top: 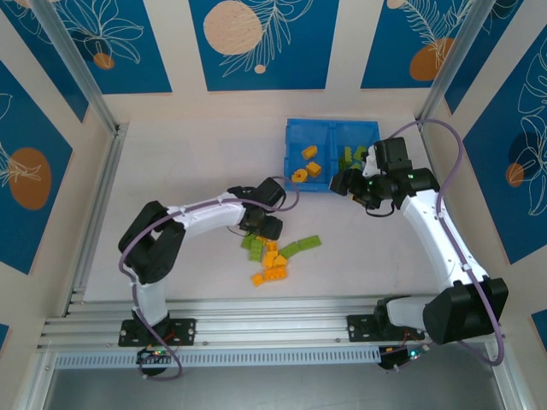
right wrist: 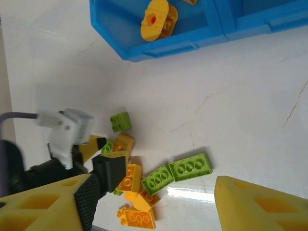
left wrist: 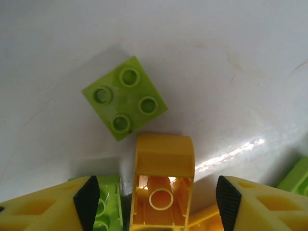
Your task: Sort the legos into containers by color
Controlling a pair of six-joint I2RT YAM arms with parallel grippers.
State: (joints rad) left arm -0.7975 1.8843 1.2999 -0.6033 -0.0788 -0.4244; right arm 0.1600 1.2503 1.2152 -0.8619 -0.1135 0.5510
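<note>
While the left claw [left wrist: 156,199] hangs released over the pile [top: 275,252], its two pads [left wrist: 86,202] stand either side of one orange brick [left wrist: 161,187], not touching it. The brick lies tipped, hollow underside toward the wrist camera.

- A green square [left wrist: 125,98] sits just beyond the brick, studs up, one corner close to it.
- A green piece [left wrist: 109,204] lies under the left pad, hard against the brick's side. This is the main nuisance.
- The right claw [top: 349,182] is released and empty, hovering at the near edge of the tray [right wrist: 159,48].
- Orange bricks lie in the left compartment [top: 303,137], green ones in the right compartment [top: 366,137].

Step in hand, as I read it: grasp this orange brick and take it to the left compartment.

To do it well:
- Nudge the claw a touch rightward before clenching, so the left pad lands on orange wall and not on the green piece.
- Come down until the pads span the flat side walls. Hollow and tipped as it is, the brick will likely roll if caught high or on an edge.
- Clench slowly, then lift straight off the surface [top: 188,171] so the neighbours are not dragged along.
- Mind the right arm: it sits at the near edge of the right compartment. Approach the left compartment from its left side, or wait until that arm clears.
- Release low inside the wall, or the brick may bounce.
</note>
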